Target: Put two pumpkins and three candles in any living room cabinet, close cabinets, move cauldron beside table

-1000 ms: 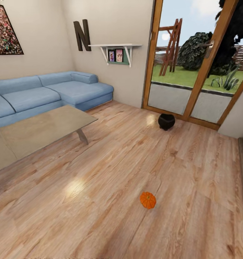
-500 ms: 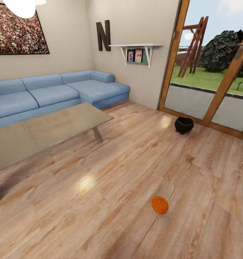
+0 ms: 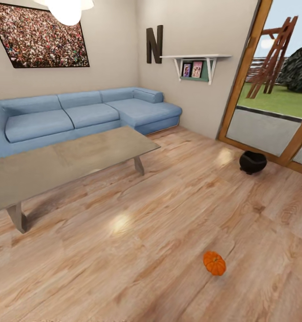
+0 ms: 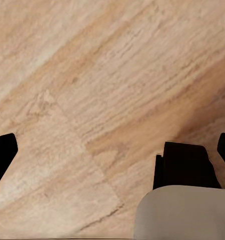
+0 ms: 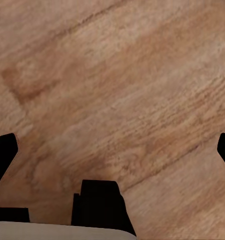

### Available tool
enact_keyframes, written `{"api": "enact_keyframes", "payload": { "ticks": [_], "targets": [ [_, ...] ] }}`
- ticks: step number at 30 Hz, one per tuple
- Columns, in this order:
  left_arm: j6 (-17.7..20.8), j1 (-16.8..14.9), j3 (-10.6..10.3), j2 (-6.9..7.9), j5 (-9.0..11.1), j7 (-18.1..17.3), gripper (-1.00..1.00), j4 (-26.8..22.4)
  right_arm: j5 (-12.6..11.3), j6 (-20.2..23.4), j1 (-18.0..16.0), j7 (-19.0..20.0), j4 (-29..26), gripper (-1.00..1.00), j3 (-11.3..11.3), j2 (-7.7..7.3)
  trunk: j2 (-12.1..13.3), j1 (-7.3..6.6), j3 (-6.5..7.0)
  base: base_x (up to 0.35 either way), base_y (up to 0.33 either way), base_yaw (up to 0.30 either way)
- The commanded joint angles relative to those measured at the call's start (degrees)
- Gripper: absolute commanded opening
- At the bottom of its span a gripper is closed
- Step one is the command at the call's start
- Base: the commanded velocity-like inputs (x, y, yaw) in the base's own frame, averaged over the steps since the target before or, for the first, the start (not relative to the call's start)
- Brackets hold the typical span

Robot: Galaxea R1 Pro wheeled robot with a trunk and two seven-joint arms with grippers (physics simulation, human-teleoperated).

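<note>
One orange ribbed pumpkin [image 3: 214, 263] lies on the wooden floor in the lower right of the head view. The black cauldron [image 3: 253, 162] stands on the floor farther back, by the glass door and well away from the low table [image 3: 79, 154]. My left gripper [image 4: 112, 150] hangs open over bare floor planks, with nothing between its fingers. My right gripper [image 5: 112, 150] is open too, above the floor, and holds nothing. The candles and the cabinet are out of view.
A blue corner sofa [image 3: 79, 114] runs along the back wall behind the table. A wall shelf [image 3: 195, 60] and a large letter N [image 3: 154, 44] hang at the back. The glass door [image 3: 276, 98] with its wooden frame is at the right. Open floor lies between the table and the pumpkin.
The head camera has turned to the left, so the sofa, table, cauldron and pumpkin have all shifted right in the picture. Nothing on the floor has itself moved.
</note>
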Motion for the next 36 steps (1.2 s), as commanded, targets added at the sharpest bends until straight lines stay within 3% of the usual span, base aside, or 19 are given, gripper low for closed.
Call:
{"api": "enact_keyframes", "payload": {
  "ticks": [1, 23, 36],
  "targets": [
    [0.00, 0.00, 0.01, 0.00, 0.00, -0.01, 1.00, 0.00, 0.00, 0.00, 0.00, 0.01, 0.00, 1.00, 0.01, 0.02, 0.00, 0.00, 0.00, 0.000, 0.000, 0.285],
    [0.00, 0.02, 0.04, 0.13, 0.00, 0.03, 1.00, 0.00, 0.00, 0.00, 0.00, 0.02, 0.00, 1.00, 0.01, -0.03, 0.00, 0.00, 0.00, 0.000, 0.000, 0.281],
    [0.09, 0.06, 0.08, 0.26, 0.07, 0.07, 1.00, 0.00, 0.00, 0.00, 0.00, 0.02, 0.00, 1.00, 0.01, -0.26, 0.00, 0.00, 0.00, 0.255, 0.000, 0.027]
  ]
}}
